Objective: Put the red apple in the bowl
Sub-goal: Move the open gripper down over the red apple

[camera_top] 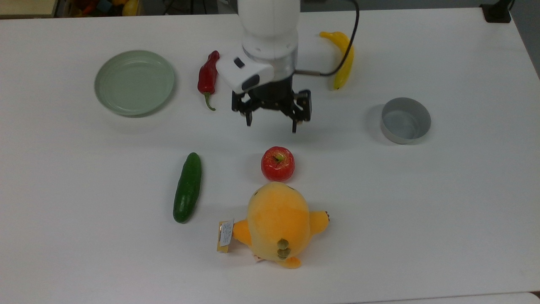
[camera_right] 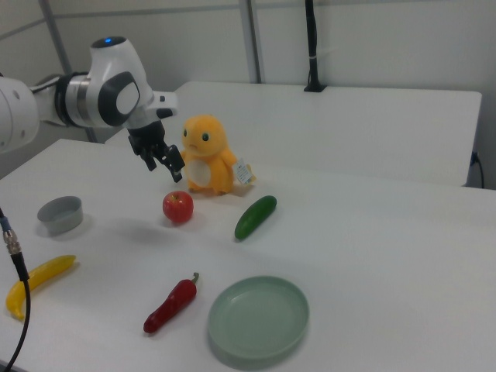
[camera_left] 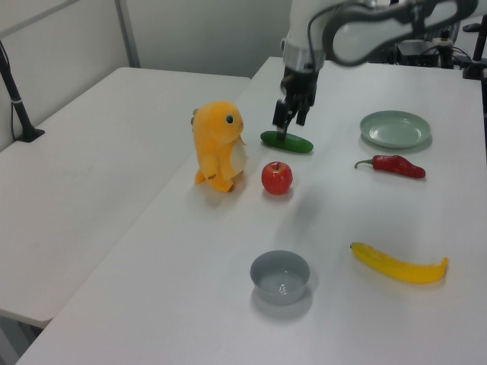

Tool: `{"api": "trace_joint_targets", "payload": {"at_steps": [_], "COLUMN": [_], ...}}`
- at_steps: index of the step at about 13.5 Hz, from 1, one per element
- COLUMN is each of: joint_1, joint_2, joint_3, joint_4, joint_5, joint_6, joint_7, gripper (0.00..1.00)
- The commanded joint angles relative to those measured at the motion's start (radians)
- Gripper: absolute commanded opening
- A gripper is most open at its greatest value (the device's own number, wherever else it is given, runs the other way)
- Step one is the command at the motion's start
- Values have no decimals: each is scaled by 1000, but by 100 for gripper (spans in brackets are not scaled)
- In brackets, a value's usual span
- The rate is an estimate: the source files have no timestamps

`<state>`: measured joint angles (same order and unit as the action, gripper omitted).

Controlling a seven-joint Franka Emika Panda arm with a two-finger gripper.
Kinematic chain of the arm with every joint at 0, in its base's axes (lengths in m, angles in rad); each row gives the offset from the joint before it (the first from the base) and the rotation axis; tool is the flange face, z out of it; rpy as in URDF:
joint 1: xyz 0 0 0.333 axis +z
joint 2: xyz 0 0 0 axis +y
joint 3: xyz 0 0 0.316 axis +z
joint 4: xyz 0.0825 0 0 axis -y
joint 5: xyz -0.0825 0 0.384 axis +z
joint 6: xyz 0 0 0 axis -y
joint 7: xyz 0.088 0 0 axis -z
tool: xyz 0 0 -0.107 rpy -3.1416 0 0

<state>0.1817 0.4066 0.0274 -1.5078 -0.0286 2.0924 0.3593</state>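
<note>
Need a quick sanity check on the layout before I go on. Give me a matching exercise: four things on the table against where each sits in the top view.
Things:
1. red apple
2. bowl
3. plate
4. cucumber

Places in the top view:
A. far right, empty
B. just above the plush toy
C. upper left, beside the chili pepper
D. left of the apple, lying lengthwise

Pairs: 1-B, 2-A, 3-C, 4-D

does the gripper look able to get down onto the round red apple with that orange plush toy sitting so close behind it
Probably yes. The open gripper hangs above the table, short of the round red apple, with bare table between them. The orange plush toy crowds only the apple's far side; its other sides stand free.
</note>
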Motion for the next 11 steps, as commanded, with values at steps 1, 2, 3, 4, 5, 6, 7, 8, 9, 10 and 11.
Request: {"api": "trace_joint_targets", "payload": {"at_steps": [1, 2, 3, 4, 5, 6, 7, 8, 9, 10, 11], "joint_1": [41, 41, 41, 41, 41, 36, 35, 35, 36, 38, 38], "joint_2": [67, 73, 74, 75, 80, 86, 89, 98, 106, 113, 118], "joint_3": [-15, -15, -15, -15, -15, -15, -14, -12, -11, -9, -9], "joint_4": [1, 3, 3, 3, 3, 3, 3, 3, 3, 3, 3], "joint_5": [-79, -83, -85, -85, -94, -103, -111, -117, -126, -135, -143], "joint_6": [61, 73, 77, 77, 80, 80, 81, 83, 86, 101, 119], "joint_7": [78, 78, 78, 76, 76, 76, 75, 73, 73, 75, 75], "gripper": [100, 100, 100, 100, 100, 100, 100, 100, 100, 100, 100]}}
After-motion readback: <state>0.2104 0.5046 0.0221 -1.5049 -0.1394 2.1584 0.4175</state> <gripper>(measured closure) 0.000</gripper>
